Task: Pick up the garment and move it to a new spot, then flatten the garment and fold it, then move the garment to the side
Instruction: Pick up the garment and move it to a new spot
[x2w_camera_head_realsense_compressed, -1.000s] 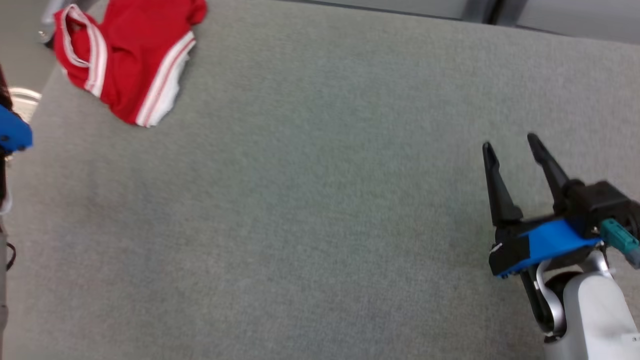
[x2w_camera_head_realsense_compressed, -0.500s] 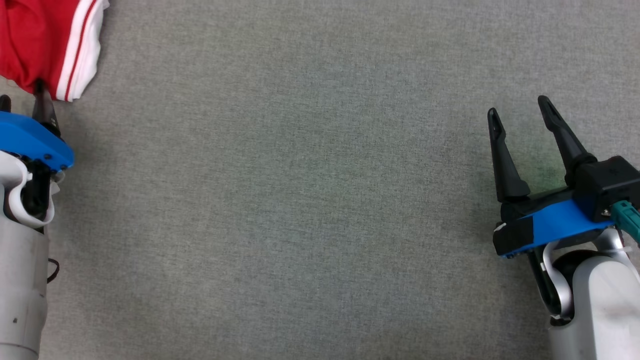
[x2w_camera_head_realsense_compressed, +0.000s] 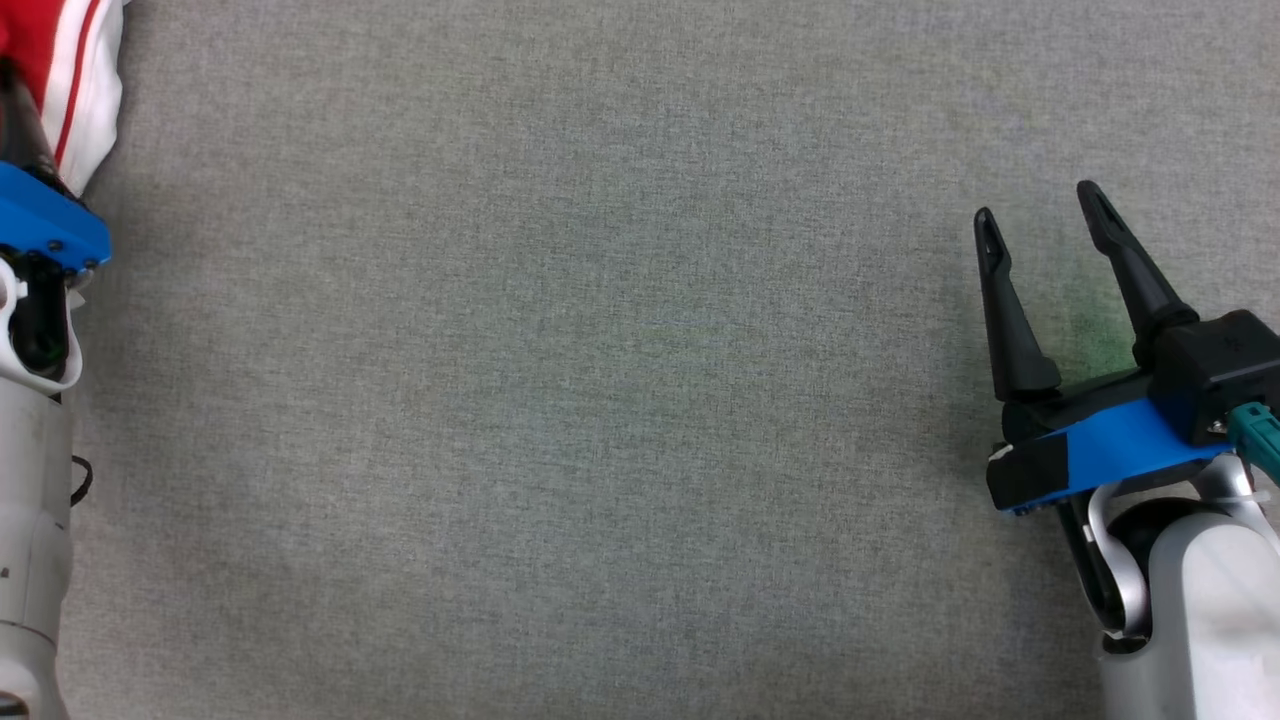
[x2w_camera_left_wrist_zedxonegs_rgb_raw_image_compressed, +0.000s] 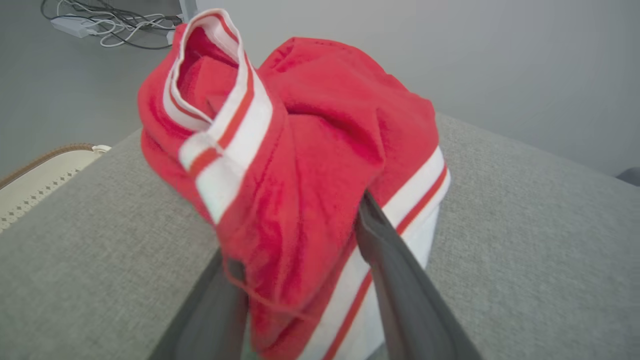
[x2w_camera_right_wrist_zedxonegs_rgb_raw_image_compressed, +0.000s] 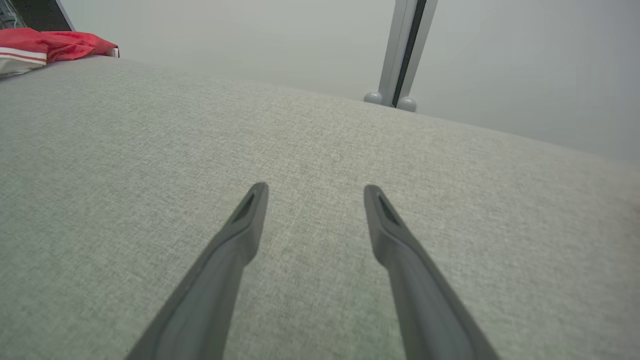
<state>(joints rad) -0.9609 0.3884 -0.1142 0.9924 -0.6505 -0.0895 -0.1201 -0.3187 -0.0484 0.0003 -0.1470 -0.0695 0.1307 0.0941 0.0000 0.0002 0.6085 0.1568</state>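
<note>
Garment (x2w_camera_left_wrist_zedxonegs_rgb_raw_image_compressed: 300, 150) on the surface (x2w_camera_head_realsense_compressed: 600, 400) at your far left, straddled by your left gripper (x2w_camera_left_wrist_zedxonegs_rgb_raw_image_compressed: 295, 235); right gripper (x2w_camera_head_realsense_compressed: 1038, 203) well apart.

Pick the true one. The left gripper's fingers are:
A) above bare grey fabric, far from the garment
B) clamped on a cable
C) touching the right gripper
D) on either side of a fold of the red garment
D: in the left wrist view, the left gripper straddles a bunched fold of the red garment.

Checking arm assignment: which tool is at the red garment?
The left tool, its dark fingers straddling the red, white-striped fabric garment. The right tool stands open over the grey cloth surface, well away from it.
</note>
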